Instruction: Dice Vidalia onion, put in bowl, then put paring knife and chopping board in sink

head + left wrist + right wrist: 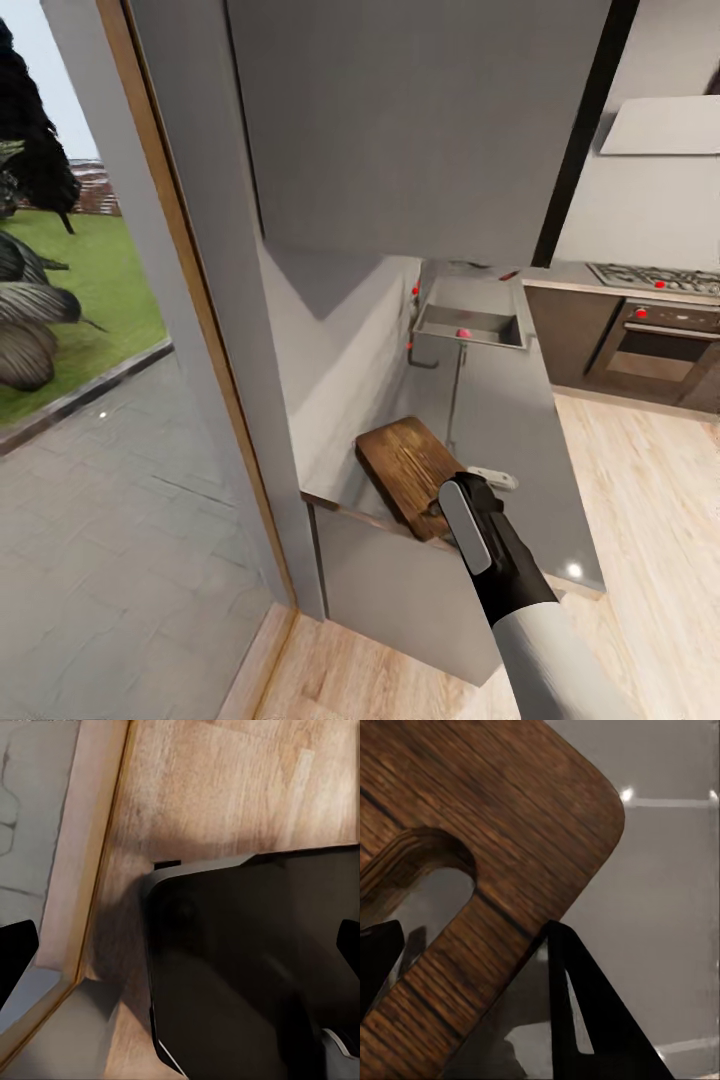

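Where the head view looks down along the grey table (520,400), one dark brown chopping board (408,470) lies at its near end, one corner close to the table's front edge. The right arm reaches in from below, its right gripper (440,508) at the board's near corner, and the arm covers part of that end. Just beside the board, past the arm, a small white thing (495,478) lies on the table; what it is cannot be told. Farther along, one steel sink (470,318) is set into the table, with a small red object (463,333) inside it. Beyond stand a hob (655,277) with red knobs and an oven (665,340) below it. A grey wall cabinet (420,120) hangs above, hiding the wall behind the table, and a glass door with a wooden frame (190,300) stands to the left, with paving and grass outside. In the left wrist view, two black fingers (15,952) of the left gripper show at the picture's edges, spread wide with nothing between them, above the wood floor (225,780) and a dark robot part (247,967). In the right wrist view, the board's slot handle (431,889) and rounded corner show close up; one black finger (585,1012) lies beside the board's edge and another (376,956) at the slot, so the board's end lies between two spread fingers, though whether they grip it cannot be told.
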You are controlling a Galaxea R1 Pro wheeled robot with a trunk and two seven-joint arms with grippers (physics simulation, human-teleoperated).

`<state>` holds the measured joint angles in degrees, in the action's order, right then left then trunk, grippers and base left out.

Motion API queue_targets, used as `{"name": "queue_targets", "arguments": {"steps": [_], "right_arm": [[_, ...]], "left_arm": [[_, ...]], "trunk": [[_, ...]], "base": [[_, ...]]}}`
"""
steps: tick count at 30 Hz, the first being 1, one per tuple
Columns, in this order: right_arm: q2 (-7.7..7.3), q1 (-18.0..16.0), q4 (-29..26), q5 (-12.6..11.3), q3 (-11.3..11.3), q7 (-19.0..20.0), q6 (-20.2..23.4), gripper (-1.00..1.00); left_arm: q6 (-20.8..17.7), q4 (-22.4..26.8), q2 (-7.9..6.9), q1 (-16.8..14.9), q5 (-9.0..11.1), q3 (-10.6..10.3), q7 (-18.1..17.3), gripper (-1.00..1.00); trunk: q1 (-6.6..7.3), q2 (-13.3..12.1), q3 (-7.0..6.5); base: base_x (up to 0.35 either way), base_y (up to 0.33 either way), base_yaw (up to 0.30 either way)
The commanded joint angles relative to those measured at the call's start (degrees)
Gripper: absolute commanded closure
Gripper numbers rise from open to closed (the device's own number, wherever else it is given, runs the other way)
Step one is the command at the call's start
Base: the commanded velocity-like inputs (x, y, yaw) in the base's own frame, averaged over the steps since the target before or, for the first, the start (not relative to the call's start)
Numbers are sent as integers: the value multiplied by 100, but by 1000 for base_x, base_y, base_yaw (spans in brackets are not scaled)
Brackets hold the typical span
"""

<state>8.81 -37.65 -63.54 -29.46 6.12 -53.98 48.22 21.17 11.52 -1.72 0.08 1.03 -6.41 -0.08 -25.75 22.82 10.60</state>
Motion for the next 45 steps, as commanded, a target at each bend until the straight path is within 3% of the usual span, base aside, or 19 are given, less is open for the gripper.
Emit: {"name": "queue_targets", "arguments": {"steps": [1,6,25,45], "right_arm": [[-2,-5,-12,-64,11,-21,12,100],[-5,-5,-18,-57,12,190,12,100],[-11,-5,-36,-43,19,221,12,100],[-11,-5,-36,-42,29,221,12,100]], "left_arm": [[10,8,-4,1,11,-27,-1,-100],[10,8,-4,1,13,-27,4,-100],[2,2,-4,1,20,-27,8,-100],[6,-1,-4,1,20,-36,8,-100]], "trunk": [[-3,10,1],[-3,10,-44],[-3,10,-215],[-3,10,-374]], "base": [[-19,-120,0],[-6,-147,0],[0,-247,7],[0,-316,172]]}}
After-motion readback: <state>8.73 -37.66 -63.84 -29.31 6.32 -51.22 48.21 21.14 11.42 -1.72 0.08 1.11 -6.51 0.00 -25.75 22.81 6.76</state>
